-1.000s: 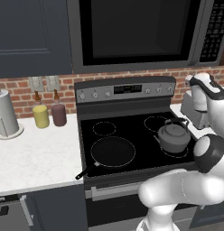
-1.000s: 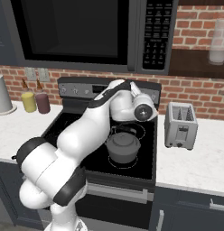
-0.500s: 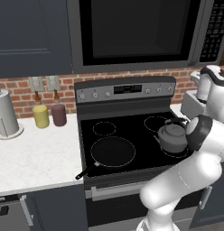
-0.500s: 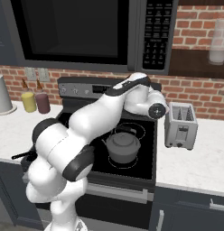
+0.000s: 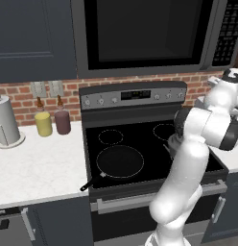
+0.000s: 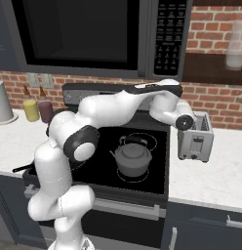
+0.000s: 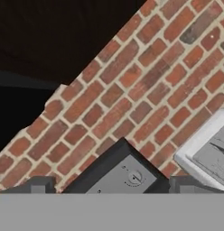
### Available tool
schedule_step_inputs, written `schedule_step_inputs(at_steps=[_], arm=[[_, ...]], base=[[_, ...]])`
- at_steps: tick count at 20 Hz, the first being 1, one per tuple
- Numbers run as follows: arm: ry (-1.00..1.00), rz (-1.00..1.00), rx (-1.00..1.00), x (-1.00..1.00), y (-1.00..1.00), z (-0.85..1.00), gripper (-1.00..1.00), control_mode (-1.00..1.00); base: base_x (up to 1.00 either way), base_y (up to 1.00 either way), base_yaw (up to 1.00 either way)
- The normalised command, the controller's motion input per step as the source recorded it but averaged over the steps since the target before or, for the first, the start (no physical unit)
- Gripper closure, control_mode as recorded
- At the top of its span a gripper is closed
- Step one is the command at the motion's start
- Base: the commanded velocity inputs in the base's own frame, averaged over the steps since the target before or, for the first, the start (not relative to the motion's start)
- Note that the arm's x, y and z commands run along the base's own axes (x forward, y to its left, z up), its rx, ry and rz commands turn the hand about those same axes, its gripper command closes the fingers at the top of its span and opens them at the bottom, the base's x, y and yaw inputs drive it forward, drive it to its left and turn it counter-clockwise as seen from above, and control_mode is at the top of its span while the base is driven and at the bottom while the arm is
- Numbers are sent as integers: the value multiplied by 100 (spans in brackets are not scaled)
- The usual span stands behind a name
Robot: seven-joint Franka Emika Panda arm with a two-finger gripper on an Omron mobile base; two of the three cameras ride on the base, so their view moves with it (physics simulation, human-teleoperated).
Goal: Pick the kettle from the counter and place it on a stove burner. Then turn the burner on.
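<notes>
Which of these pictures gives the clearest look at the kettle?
The right base view: the kettle stands whole on a stove burner, with its handle, lid knob and spout plain. In the left base view the white arm hides nearly all of it.

Arm (image 6: 113, 105) seen risen from base, bent at dark elbow joint, then stretched level toward right side of scene. Wrist (image 6: 184, 121) turned down at far end, dark round joint face shown toward camera. In left base view, upper arm (image 5: 188, 168) seen upright, forearm folded back over it to right. Gripper (image 7: 109, 187) seen in hand view: two dark fingertips (image 7: 38, 185) at lower edge, jaws set well apart, nothing held between.
</notes>
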Motion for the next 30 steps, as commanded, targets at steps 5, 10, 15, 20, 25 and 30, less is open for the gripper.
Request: schedule_step_inputs(at_steps=[5,10,15,20,25,30], arm=[[0,4,-12,1,-32,-46,-100,-100],[0,1,-18,0,0,-48,-100,-100],[-1,0,-10,2,17,-17,-100,-100],[-3,0,-4,1,40,-1,-100,-100],[-3,-6,0,5,51,3,-100,-100],[-2,-5,0,24,32,2,-100,-100]], base=[[0,0,0],[0,0,0],[0,0,0],[0,0,0],[0,0,0],[0,0,0]])
